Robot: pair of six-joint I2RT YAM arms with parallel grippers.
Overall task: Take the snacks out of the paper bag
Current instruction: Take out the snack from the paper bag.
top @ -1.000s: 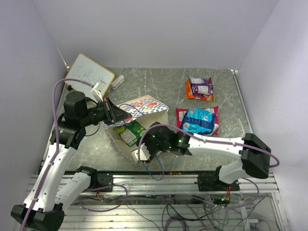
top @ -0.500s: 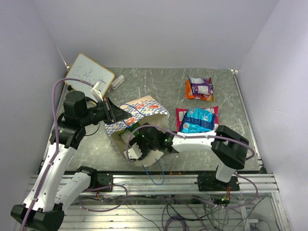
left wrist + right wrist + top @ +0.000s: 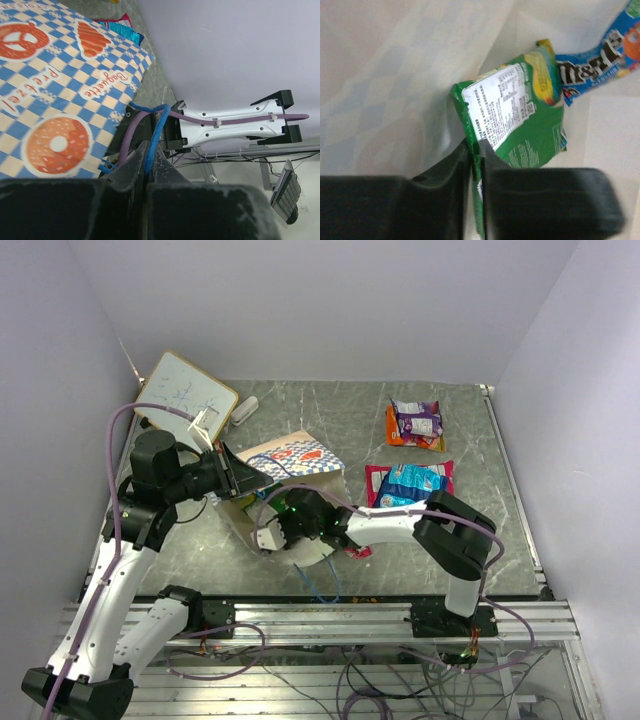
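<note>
- One green packet [image 3: 520, 125] lies inside the paper bag [image 3: 300, 455], its long axis pointing away from the right gripper [image 3: 475, 150], whose nearly closed jaws pinch its edge.
- The left gripper [image 3: 147, 172] is closed tight on the blue handle [image 3: 156, 125].

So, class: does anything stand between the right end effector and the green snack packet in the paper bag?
Nothing visible does: the right end effector pinches the edge of the green packet. The blue packet lies beside it, not between.
</note>
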